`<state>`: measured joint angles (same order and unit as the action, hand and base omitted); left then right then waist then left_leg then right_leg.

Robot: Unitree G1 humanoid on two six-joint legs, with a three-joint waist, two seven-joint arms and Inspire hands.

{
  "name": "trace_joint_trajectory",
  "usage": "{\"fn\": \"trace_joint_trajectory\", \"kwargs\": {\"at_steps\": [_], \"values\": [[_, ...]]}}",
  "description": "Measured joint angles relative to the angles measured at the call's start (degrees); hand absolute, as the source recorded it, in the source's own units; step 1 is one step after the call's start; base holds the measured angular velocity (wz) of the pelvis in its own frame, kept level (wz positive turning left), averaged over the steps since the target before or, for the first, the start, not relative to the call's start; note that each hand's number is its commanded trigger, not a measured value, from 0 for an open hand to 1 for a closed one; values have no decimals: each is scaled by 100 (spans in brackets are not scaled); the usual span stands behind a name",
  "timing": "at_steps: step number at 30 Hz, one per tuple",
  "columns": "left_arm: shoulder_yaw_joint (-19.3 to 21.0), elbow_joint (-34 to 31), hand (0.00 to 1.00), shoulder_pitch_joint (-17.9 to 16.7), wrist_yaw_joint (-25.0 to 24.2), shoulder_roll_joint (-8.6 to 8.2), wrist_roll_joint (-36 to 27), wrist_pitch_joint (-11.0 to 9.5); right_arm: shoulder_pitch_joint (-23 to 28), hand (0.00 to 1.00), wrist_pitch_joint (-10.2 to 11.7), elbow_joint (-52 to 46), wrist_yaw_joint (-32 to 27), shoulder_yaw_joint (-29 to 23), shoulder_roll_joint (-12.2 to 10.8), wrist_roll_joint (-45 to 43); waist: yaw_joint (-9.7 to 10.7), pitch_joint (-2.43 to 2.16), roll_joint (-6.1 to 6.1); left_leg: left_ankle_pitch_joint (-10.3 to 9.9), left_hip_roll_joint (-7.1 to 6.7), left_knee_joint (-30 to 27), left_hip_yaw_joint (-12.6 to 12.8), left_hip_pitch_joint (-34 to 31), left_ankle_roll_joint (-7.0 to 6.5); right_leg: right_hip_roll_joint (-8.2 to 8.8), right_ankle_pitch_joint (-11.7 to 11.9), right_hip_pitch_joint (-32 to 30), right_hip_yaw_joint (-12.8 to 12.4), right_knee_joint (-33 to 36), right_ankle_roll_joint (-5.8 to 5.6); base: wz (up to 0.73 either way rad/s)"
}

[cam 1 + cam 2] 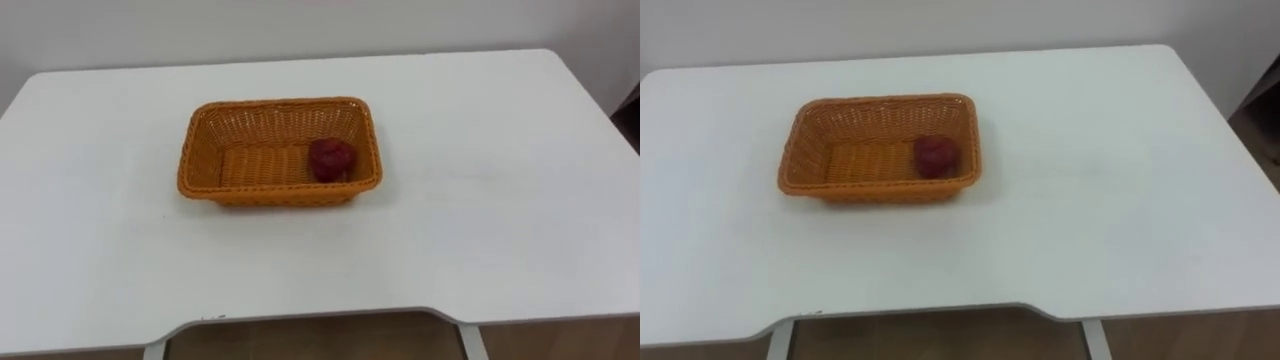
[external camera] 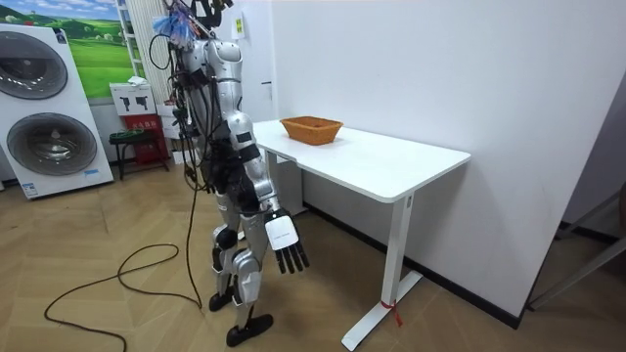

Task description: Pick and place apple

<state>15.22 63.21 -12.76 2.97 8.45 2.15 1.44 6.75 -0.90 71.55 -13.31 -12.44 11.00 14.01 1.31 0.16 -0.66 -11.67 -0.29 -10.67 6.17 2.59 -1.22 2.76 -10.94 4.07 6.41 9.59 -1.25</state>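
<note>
Left eye view: a white table [image 1: 480, 150] seen from above, its near edge curving inward at the bottom. An orange wicker basket [image 1: 280, 104], rectangular and shallow, sits on the table. A dark red apple [image 1: 331, 159] lies inside the basket, in its near right corner, touching the woven wall there. The basket holds nothing else. The tabletop spreads bare on every side of the basket, with the widest stretch to the basket's right.

Room view: the robot stands upright on a wooden floor at the table's long side, on the room view's left, facing the basket. The basket sits on the tabletop well back from the robot, towards the white wall behind it. The robot's right hand [image 2: 287, 244] hangs at its side, well below the level of the basket, its fingers straight and pointing down at the floor, with nothing in them. A washing machine [image 2: 49, 142] stands far from the basket, at the room view's left edge.

Right eye view: the same basket, with the apple again tucked into its near right corner.
</note>
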Motion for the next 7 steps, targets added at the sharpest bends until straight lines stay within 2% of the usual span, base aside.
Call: {"fn": "trace_joint_trajectory", "kwargs": {"at_steps": [5,7], "values": [[-88,4,0,15,7,-15,-33,98,-6,0,-5,-22,311,297,-35,-416,-62,13,10,0,0,3,-4,-2,0,1,0,-3,8,1,0,0],[-84,70,0,85,9,-16,-29,108,8,0,-31,-21,442,390,-45,-575,-144,9,33,0,0,3,-3,1,0,2,0,1,7,1,0,0]]}}
